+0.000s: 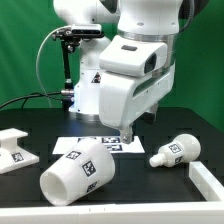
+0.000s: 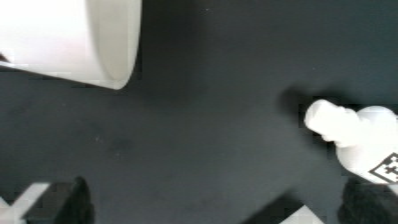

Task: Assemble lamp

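The lamp shade (image 1: 78, 173) lies on its side at the front of the black table, tags facing up. The bulb (image 1: 177, 150) lies on its side at the exterior view's right. The blocky base (image 1: 12, 151) sits at the exterior view's left edge. My gripper (image 1: 127, 133) hangs low over the table between shade and bulb, in front of the marker board (image 1: 95, 143). In the wrist view the gripper (image 2: 199, 208) is open and empty, with the shade (image 2: 71, 40) and the bulb (image 2: 356, 135) on opposite sides, both apart from the fingers (image 2: 59, 202).
The white robot pedestal (image 1: 90, 88) stands behind the marker board. A black post with a camera (image 1: 70, 50) stands at the back. A white L-shaped piece (image 1: 207, 181) lies at the front of the exterior view's right.
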Controlling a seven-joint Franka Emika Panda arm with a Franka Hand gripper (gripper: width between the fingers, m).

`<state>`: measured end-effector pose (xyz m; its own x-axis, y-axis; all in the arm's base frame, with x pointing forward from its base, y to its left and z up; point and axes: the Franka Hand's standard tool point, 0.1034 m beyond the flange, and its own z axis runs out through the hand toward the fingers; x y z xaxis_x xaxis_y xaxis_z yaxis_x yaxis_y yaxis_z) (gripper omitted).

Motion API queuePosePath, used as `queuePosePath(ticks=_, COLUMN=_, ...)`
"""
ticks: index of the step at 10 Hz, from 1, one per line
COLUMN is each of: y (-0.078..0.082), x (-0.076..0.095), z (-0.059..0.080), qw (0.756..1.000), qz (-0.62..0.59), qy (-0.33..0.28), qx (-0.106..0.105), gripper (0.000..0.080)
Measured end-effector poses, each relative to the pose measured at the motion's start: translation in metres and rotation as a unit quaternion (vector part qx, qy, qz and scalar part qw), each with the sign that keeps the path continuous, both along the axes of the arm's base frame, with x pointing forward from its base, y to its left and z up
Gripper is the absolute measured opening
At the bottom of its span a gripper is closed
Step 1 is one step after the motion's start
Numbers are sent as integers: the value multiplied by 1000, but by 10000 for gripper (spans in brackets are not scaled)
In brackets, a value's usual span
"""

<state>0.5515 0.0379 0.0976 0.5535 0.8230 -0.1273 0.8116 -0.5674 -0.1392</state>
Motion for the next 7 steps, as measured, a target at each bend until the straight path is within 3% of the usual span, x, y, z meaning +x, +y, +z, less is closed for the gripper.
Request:
queuePosePath(ticks=5, y=-2, x=-1, z=1, qw=1000, qz=-2, qy=-1, qx=-1, gripper=700)
queuePosePath(ticks=7, y=-22, x=-16, z=25, qw=1000, qz=-15, qy=-7, qx=-10, gripper=700)
